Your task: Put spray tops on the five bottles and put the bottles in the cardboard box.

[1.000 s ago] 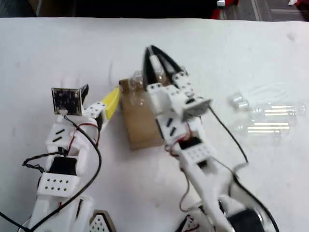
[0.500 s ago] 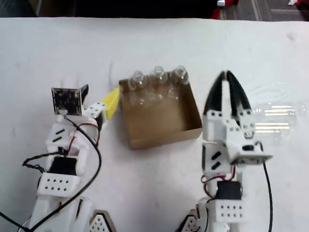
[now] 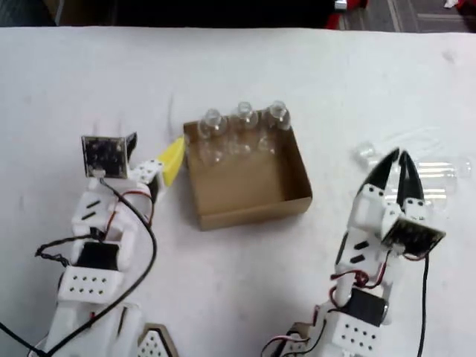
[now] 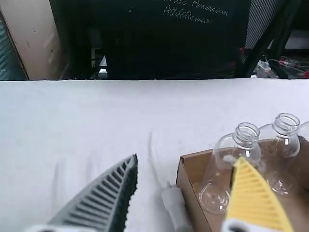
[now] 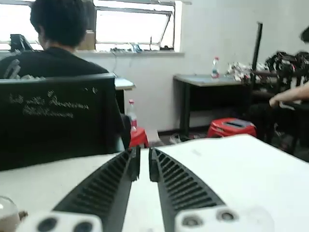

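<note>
You have the cardboard box (image 3: 249,186) mid-worktop (image 3: 89,67) in the high view, with three bottles (image 3: 243,117) upright along its far wall. The left wrist view gives you closer detail: their necks are open, and a small white piece (image 4: 173,207) lies on the worktop just beside the box's outer wall. The left end effector (image 3: 152,149) sits at the box's left side, fingers spread, gripping nothing. The high view adds loose bottles (image 3: 416,178) lying on their sides at the right, with the right end effector (image 3: 395,169) near them. The right wrist view shows its black fingers (image 5: 169,179) pressed almost together, nothing between.
</note>
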You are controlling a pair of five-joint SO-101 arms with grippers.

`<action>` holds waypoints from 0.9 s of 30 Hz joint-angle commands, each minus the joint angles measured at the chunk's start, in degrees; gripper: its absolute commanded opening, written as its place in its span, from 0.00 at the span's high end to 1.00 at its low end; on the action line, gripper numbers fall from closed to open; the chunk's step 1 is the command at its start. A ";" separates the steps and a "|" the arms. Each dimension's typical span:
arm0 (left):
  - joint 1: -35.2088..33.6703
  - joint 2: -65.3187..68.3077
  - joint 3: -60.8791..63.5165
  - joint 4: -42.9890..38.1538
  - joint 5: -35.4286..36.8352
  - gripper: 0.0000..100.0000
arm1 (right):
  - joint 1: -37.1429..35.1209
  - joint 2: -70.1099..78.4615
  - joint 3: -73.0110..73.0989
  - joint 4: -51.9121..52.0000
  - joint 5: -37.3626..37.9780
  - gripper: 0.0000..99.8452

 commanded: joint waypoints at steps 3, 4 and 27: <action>-0.13 -1.80 -0.26 -1.41 -0.53 0.71 | 1.10 0.31 0.62 16.48 0.44 0.98; -0.13 -1.80 -0.26 -1.41 -0.53 0.71 | 1.10 0.31 0.62 19.12 0.44 0.98; -0.13 -1.80 -0.44 -1.41 -0.53 0.71 | 1.01 0.31 0.62 29.32 0.88 0.98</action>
